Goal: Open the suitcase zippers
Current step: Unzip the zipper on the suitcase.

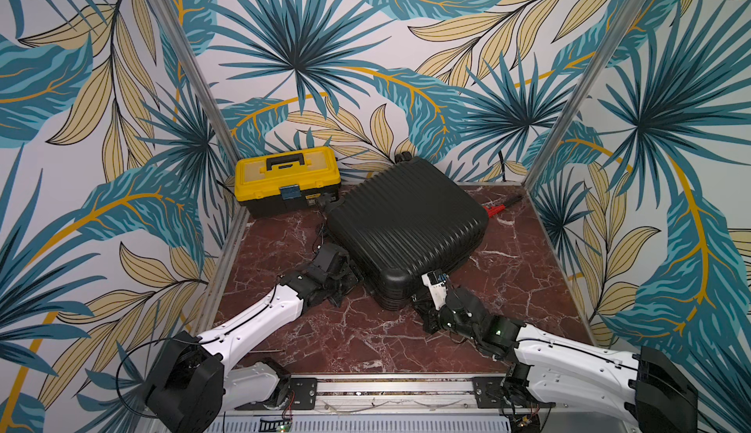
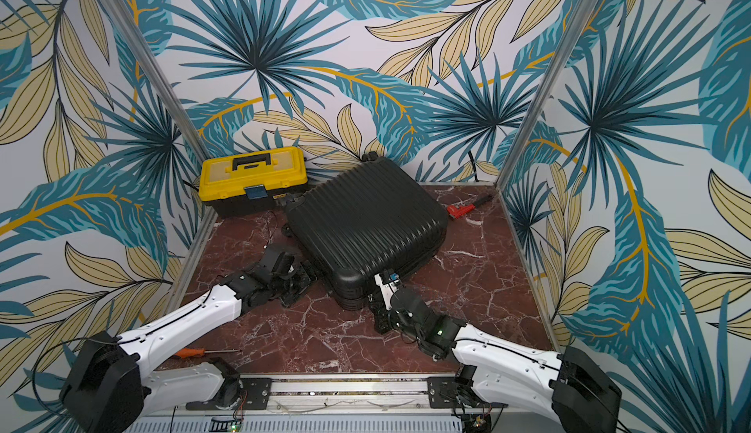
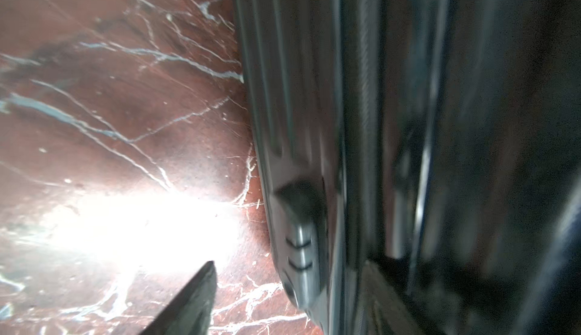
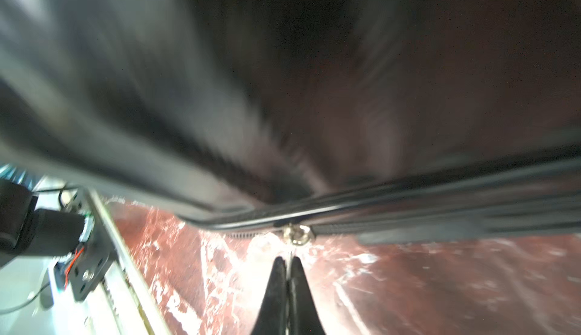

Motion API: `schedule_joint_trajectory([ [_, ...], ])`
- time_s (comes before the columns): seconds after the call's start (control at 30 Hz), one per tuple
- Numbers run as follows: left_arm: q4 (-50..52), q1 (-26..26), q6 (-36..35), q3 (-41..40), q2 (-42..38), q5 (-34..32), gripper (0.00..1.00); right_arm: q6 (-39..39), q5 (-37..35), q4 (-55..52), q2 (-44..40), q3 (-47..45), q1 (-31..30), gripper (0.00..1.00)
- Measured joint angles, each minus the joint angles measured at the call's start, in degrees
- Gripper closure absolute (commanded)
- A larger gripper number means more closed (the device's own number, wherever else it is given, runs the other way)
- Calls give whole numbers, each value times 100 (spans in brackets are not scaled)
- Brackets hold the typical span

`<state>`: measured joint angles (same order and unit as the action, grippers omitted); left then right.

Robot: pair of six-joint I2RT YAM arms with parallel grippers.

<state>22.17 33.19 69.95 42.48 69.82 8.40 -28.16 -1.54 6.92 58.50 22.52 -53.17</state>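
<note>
One ribbed, round-cornered black suitcase (image 1: 406, 223) lies on the veined marble table (image 1: 508, 288) (one yellow toolbox (image 1: 286, 179), far-left corner). The right gripper (image 4: 287, 262) clenches the metal pull of the zippers (image 4: 295, 234); the left gripper (image 1: 351, 278) gapes.

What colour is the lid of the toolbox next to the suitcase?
Bright yellow lid, with a black handle; clearest in a top view.

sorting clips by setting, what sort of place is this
Likely a staged robot test cell, not a home: leaf-print wall panels on aluminium posts, a marble-look tabletop, two robot arms mounted on a front rail.
</note>
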Motion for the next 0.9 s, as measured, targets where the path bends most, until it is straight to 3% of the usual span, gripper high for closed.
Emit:
schedule_joint_trajectory([
  [0.37,-109,129,57,0,201,-9,1,-33,199,531,363,52,-168,100],
  [0.53,-254,138,101,0,319,-31,0,-39,160,634,448,52,-162,100],
  [0.9,-1047,188,140,83,1095,181,35,-26,118,533,474,146,-164,100],
])
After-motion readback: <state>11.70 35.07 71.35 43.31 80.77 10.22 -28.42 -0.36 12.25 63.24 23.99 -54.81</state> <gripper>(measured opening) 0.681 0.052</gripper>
